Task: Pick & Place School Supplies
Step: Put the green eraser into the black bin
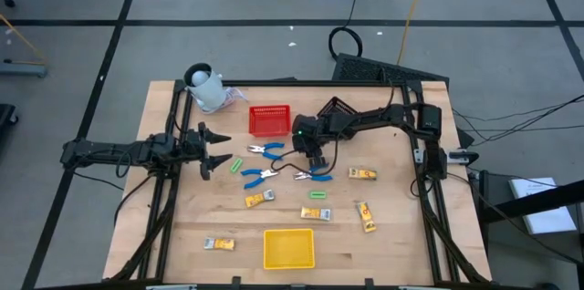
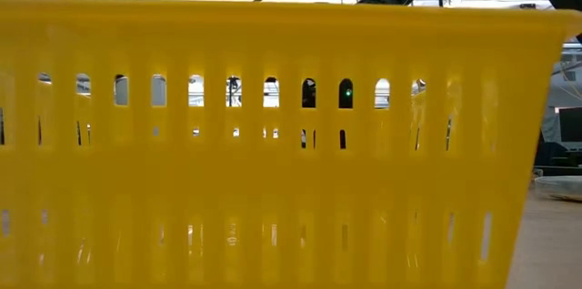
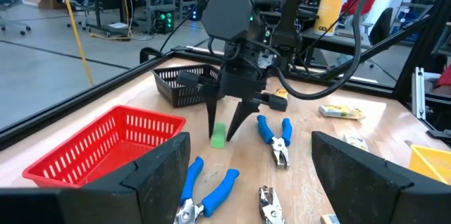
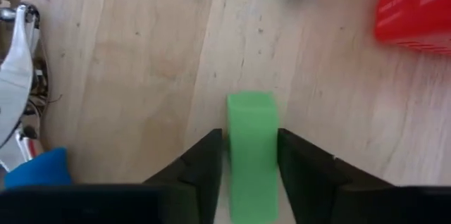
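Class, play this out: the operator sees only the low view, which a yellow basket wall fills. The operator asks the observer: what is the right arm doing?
Observer: The right gripper is down around a green block on the table.
Operator: And the left?
Observer: The left gripper waits open at the table's left side.
Operator: Where is the red basket?
Observer: The red basket stands near the table's back edge, left of the black basket.
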